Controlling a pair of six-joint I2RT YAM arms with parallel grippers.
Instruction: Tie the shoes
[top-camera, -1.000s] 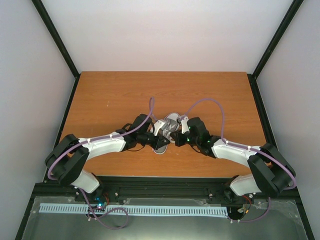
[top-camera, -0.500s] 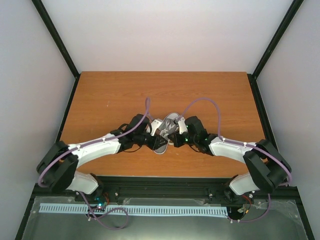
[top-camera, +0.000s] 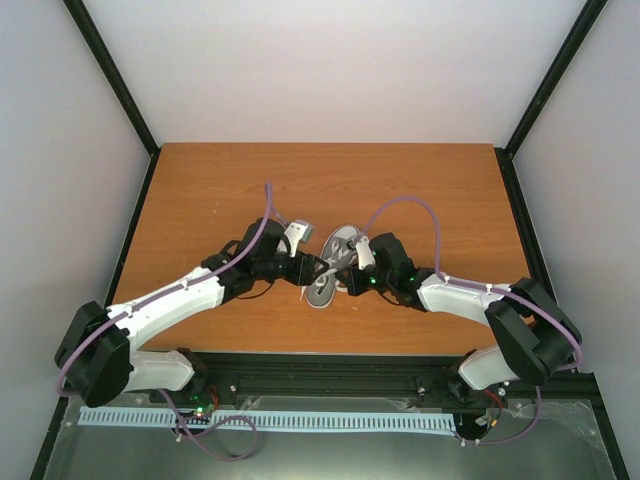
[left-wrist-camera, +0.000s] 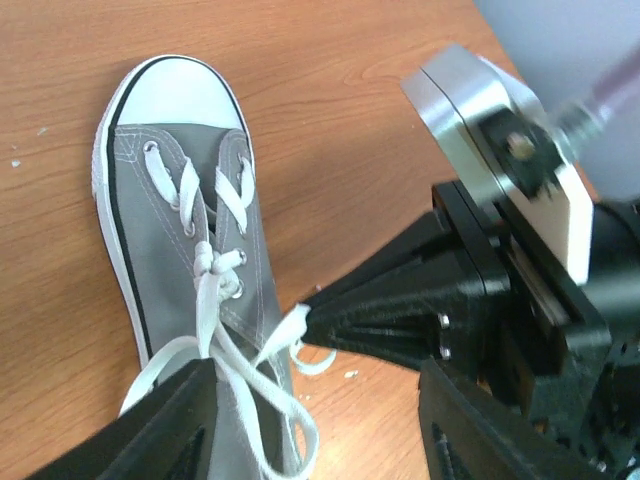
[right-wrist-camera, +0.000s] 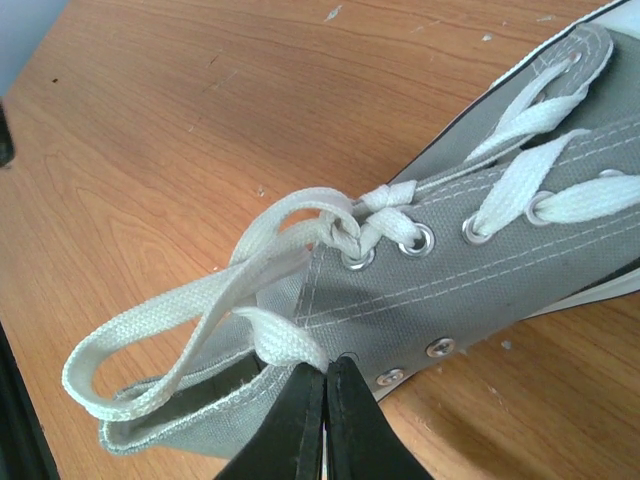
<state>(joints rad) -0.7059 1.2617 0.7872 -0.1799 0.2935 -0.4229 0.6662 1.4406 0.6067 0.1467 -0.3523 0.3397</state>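
The shoe (left-wrist-camera: 180, 240) is a small grey canvas sneaker with a white toe cap, lying on the wooden table (top-camera: 200, 190) between both arms. Its white laces (right-wrist-camera: 300, 240) are knotted once at the top eyelets, and a long loop (right-wrist-camera: 170, 320) trails off the heel side. My right gripper (right-wrist-camera: 326, 395) is shut on a short lace end (right-wrist-camera: 285, 340) beside the shoe's collar; the same black fingertips (left-wrist-camera: 380, 315) show in the left wrist view. My left gripper (left-wrist-camera: 310, 430) stands open, its fingers either side of the loop and the heel, touching neither. From above, the shoe (top-camera: 340, 245) lies between the left gripper (top-camera: 312, 268) and the right gripper (top-camera: 346, 274).
Bare wood lies round the shoe on every side. Black frame posts (top-camera: 110, 70) and white walls bound the table at the back and sides. A purple cable (top-camera: 268, 205) arches over the left wrist, and another one (top-camera: 410, 205) over the right.
My left gripper has opened and let go of the lace, and its arm has drawn back to the left. The right gripper has stayed shut on the lace end.
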